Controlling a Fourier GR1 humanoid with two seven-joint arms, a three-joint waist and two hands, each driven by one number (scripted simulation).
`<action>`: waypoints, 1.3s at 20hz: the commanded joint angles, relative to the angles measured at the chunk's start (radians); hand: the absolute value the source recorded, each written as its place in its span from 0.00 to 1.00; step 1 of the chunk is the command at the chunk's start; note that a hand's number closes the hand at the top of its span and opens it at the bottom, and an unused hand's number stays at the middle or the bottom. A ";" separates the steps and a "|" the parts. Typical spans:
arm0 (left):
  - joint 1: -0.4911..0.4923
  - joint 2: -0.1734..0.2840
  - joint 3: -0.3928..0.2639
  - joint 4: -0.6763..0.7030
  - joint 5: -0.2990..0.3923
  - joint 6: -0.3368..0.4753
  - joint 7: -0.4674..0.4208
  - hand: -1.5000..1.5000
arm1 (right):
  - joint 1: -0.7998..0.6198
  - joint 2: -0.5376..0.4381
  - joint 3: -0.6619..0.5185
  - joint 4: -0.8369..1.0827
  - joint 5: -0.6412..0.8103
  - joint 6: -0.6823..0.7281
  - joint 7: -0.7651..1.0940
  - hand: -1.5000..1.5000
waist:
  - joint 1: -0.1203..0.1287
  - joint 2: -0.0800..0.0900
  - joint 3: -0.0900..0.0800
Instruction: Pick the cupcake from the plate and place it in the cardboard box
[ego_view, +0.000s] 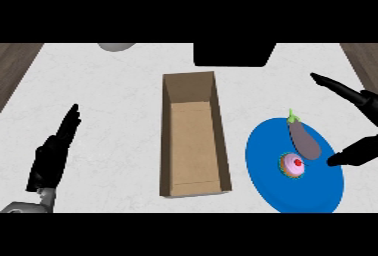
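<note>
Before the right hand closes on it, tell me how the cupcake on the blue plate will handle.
The cupcake looks small, so probably light. Its pink frosting and red topping likely smear if the right hand pinches from above. The eggplant lies close beside it on the plate and may get nudged.

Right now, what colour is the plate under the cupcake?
Bright blue: the plate shows best in the head view.

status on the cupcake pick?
Right hand open beside plate, holding nothing. Left hand open, resting. Cupcake on plate, eggplant right beside it. Cardboard box empty.
</note>
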 joint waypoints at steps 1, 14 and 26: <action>0.035 -0.019 -0.024 -0.019 -0.018 0.009 -0.009 0.50 | -0.042 -0.147 0.080 -0.027 0.131 0.111 0.051 0.00 | 0.010 -0.003 -0.001; 0.024 -0.053 0.014 -0.043 -0.055 0.003 0.039 0.50 | 0.045 -0.062 0.198 -0.266 0.328 0.243 0.348 0.00 | -0.013 -0.003 0.001; 0.041 -0.102 0.071 -0.034 -0.108 -0.063 0.008 0.50 | 0.146 0.079 0.147 -0.217 0.596 0.202 0.306 0.00 | -0.007 -0.001 0.001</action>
